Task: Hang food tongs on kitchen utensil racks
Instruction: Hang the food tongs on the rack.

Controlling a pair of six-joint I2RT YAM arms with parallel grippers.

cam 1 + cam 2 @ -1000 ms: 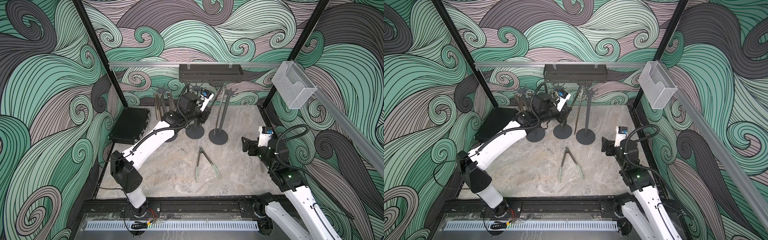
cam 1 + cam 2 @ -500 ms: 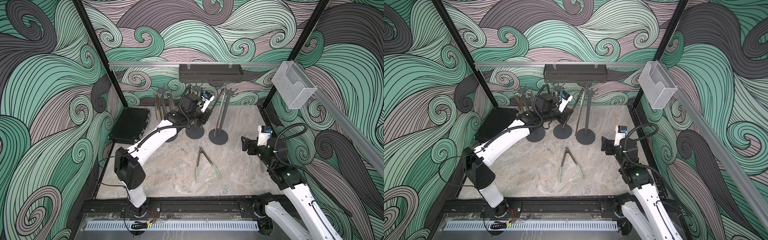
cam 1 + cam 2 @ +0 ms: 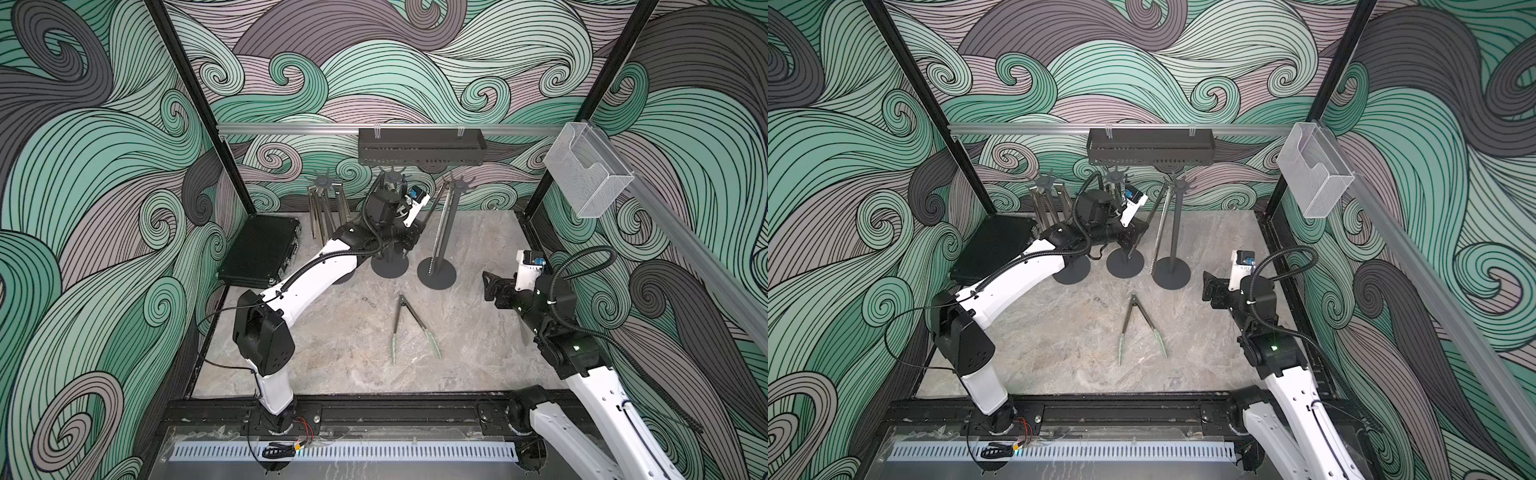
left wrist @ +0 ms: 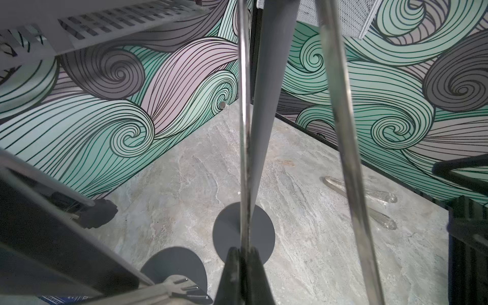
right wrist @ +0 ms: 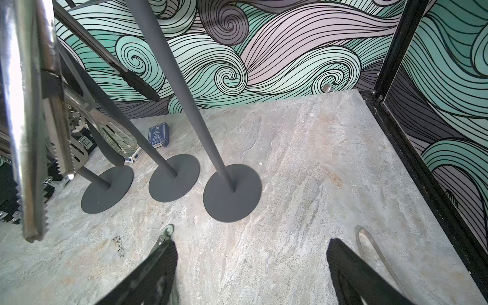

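Left tool clamps steel tongs, right tool spread apart; blue box lettering unreadable

**Racks at the back, loose tongs in front**

Three racks stand in a row at the back of the table. Hanging tongs lean off the rightmost, the left hand on them. Loose tongs lie before the racks, the right hand to their right. A case lies back left.

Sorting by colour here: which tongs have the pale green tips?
The green-tipped tongs lying spread in a V on the table, in front of the racks; the hanging tongs are steel or black-tipped.
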